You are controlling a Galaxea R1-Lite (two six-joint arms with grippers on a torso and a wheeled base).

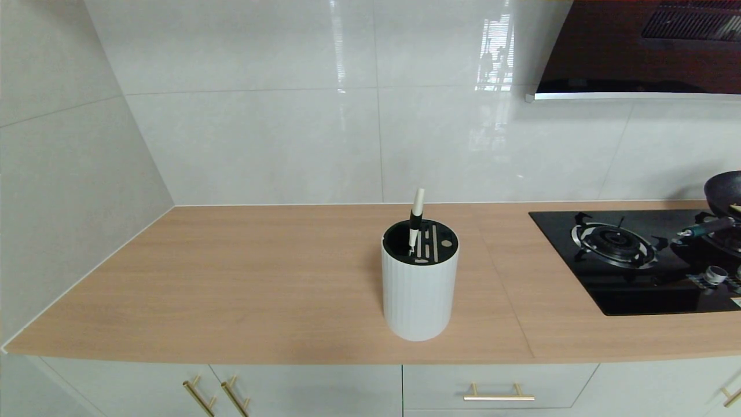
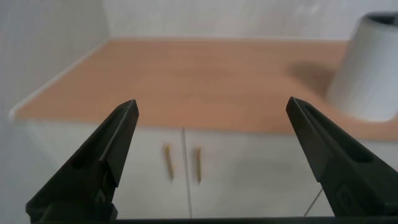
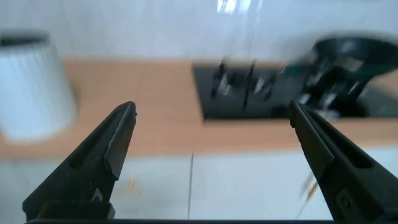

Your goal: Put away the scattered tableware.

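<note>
Standing near the middle of a light wooden tabletop (image 1: 231, 278), a white ribbed utensil holder (image 1: 419, 284) with a black slotted top was seen. One utensil (image 1: 415, 220) with a black-and-white handle was set upright in a slot on the holder's left side, leaning slightly, with its handle poking out above the rim. A black gas hob (image 1: 637, 272) was let into the tabletop well to the right, and a dark wok (image 1: 723, 194) was placed on its far burner.

The left claw (image 2: 211, 104) was held low in front of the cabinet doors, off the tabletop's front edge, with its jaws spread wide and nothing between them. The right claw (image 3: 211, 107) was held likewise, jaws wide apart and nothing gripped, pointed toward the stretch between holder and hob.

The step in hand was judged to be a pause between pieces — the utensil was already stowed and neither claw was engaged. The next move was judged to call for another loose piece to be located first, then for one spread claw to be raised over the tabletop and lowered around that piece's handle. After that, a free slot in the holder would have to be lined up carefully — the slots looked narrow.
</note>
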